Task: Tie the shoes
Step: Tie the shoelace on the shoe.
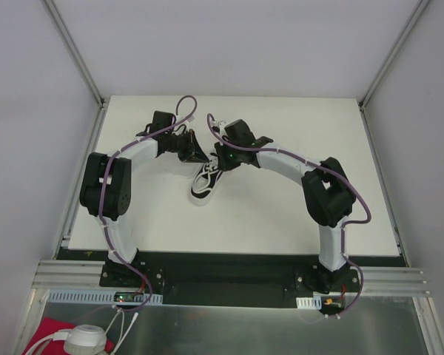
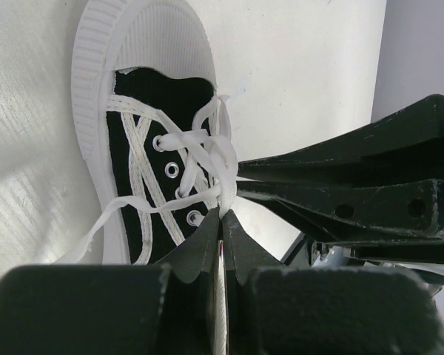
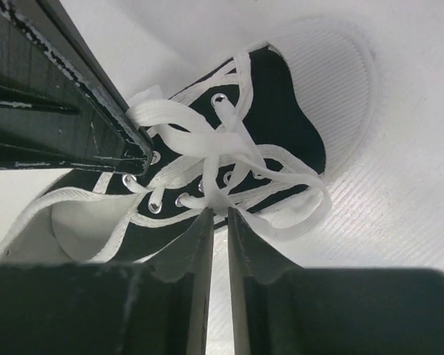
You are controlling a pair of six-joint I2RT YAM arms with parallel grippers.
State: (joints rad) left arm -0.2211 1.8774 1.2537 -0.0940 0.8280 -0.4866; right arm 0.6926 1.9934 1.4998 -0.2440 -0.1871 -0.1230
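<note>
The black sneaker [image 1: 204, 185] lies on the white table [image 1: 296, 214], toe away from the arm bases, and over its lacing the left gripper [image 2: 223, 213] has its fingers pressed together pinching the white laces [image 3: 200, 137], while the right gripper [image 3: 217, 213] has its fingers narrowly parted around one strand, though I cannot tell whether it is clamped.
</note>
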